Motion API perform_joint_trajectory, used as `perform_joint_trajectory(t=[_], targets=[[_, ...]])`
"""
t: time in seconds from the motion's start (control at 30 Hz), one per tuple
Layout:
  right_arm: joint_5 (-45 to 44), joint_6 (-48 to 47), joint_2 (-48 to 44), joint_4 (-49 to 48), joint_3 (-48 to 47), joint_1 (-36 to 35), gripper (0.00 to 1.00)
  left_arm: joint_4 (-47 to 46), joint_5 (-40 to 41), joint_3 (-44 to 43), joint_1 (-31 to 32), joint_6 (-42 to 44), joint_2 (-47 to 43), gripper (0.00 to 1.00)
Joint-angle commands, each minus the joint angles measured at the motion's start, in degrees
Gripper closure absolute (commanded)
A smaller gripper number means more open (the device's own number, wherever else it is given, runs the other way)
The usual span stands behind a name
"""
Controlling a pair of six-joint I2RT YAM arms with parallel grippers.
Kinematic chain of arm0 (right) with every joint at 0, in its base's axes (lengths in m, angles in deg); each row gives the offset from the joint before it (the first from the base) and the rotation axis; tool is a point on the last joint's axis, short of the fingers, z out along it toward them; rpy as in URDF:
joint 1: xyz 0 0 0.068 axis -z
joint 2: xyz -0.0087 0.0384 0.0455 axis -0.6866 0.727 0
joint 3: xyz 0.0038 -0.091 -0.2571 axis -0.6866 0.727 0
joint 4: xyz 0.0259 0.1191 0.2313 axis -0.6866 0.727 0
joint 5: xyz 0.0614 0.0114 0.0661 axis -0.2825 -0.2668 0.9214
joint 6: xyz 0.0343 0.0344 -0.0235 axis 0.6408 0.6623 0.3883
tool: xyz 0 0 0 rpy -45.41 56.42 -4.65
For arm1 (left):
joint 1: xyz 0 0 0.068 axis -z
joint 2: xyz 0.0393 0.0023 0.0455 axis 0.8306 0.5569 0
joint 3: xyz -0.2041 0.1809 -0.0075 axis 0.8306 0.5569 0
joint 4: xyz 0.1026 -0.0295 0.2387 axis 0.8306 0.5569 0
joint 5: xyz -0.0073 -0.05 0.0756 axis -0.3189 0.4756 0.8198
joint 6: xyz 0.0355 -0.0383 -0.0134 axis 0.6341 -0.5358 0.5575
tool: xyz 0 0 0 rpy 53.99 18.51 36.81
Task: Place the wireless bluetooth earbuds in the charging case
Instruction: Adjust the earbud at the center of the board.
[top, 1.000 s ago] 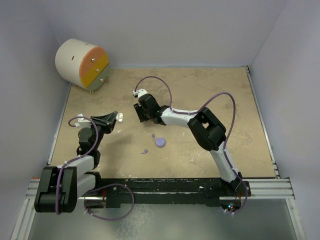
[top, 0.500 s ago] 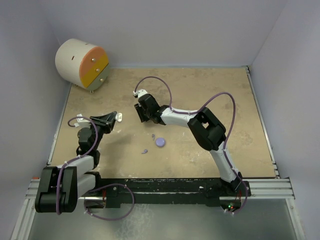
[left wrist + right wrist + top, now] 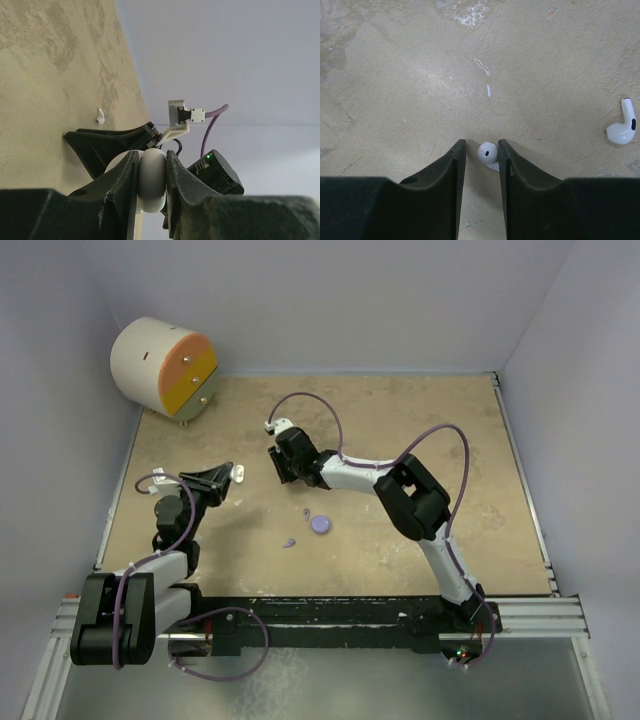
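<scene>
Centrally we see a lilac round case [image 3: 320, 524] on the sandy tabletop [image 3: 430, 430], a lilac earbud [image 3: 306, 511] just beyond-left of it and another lilac earbud [image 3: 289, 541] just nearer-left; pale walls [image 3: 60, 420] bound the table left, behind and right, a drum [image 3: 150, 360] fills the far-left corner, and the widest stretch of tabletop lies right of the case. Left of the case the left arm [image 3: 175, 530] folds tight, the left gripper [image 3: 152, 156] clamped on a white round case [image 3: 152, 187]. Beyond the case the right arm [image 3: 400, 490] stretches with elbow bent, the right gripper [image 3: 481, 146] pointing down, fingers slightly apart around a white earbud [image 3: 488, 152], a second white earbud [image 3: 622, 129] well aside.
</scene>
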Motion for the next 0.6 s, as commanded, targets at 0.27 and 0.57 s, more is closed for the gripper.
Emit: perform_joint_trajectory(t=[0.27, 0.57], targets=[[0.9, 0.8, 0.5, 1.4, -0.3, -0.3, 0.57, -3.9, -1.0, 0.7, -0.6, -0.8, -0.2, 1.00], [-0.6, 0.3, 0.5, 2.2, 0.4, -0.3, 0.60, -3.8, -1.0, 0.7, -0.7, -0.8, -0.4, 1.00]])
